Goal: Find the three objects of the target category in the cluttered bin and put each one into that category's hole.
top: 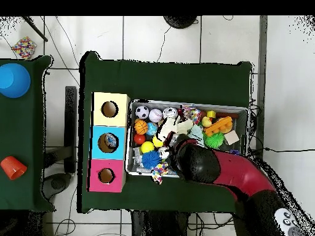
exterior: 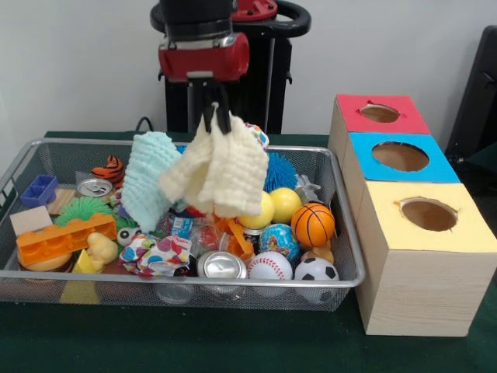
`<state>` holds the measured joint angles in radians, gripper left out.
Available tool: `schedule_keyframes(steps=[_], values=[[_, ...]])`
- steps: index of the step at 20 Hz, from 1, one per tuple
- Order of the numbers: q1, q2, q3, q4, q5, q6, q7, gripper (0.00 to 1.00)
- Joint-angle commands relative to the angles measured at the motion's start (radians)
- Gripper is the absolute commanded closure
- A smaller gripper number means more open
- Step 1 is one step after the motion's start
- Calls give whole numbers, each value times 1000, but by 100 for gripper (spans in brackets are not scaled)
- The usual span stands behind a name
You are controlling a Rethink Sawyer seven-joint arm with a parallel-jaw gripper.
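My gripper [exterior: 216, 118] is shut on a cream-yellow cloth [exterior: 221, 171] and holds it hanging above the middle of the wire-mesh bin [exterior: 348, 233]. A light blue cloth [exterior: 150, 177] lies on the pile right beside it on the left; I cannot tell whether it is caught up with it. A patterned cloth [exterior: 159, 252] lies low in the bin's front. Three boxes with round holes stand right of the bin: red top [exterior: 380, 114], blue top [exterior: 400, 155], yellow top [exterior: 427, 214]. In the overhead view the arm [top: 215, 166] covers the gripper; the cream cloth [top: 169, 128] shows beside it.
The bin holds a basketball [exterior: 313, 224], baseball [exterior: 269, 266], soccer ball [exterior: 316, 272], yellow balls [exterior: 283, 203], a can [exterior: 221, 266], an orange brick [exterior: 66, 237] and other toys. A side table in the overhead view bears a blue bowl [top: 13, 80] and a red cup [top: 12, 166].
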<state>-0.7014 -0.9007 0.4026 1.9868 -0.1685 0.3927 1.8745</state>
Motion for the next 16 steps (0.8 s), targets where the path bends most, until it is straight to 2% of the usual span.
schedule_keyframes(steps=[1,6,11,16], values=[[110,-75,-93,-3,-13,216,105,100],[176,-69,-184,-93,-106,326,84,100],[211,-69,-220,-117,-132,343,91,100],[239,-18,-229,-140,-120,377,103,100]])
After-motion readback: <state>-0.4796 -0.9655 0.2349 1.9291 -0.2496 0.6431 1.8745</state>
